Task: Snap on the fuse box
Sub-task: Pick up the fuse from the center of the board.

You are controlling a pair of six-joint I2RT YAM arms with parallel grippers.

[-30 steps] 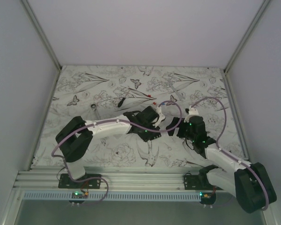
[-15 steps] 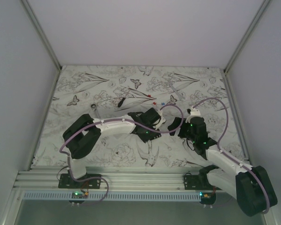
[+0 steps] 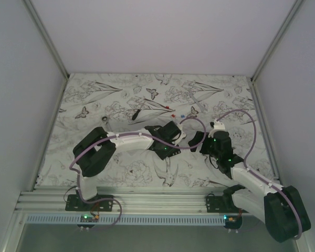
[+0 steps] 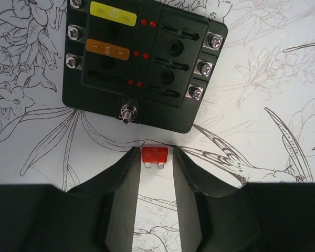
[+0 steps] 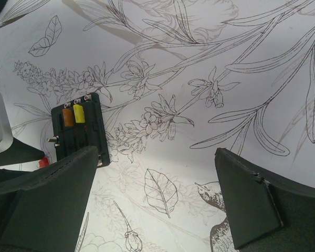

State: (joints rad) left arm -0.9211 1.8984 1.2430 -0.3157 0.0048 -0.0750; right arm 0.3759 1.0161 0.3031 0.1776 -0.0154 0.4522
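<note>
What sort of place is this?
Likely a robot test booth: white walls box in a flower-print table cover, the left arm and right arm are bolted to a metal rail, and a fuse box lies before them.

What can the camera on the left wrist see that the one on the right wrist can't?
Only the left wrist view shows up close the small red fuse sitting between the fingertips of the left hand; whether they pinch it is unclear. It also shows the screws and red dots of the fuse box up close. Only the right wrist view shows the right hand, wide open and holding nothing. Both show the fuse box with its yellow fuse and orange fuse, lying on the flower-print table cover.
</note>
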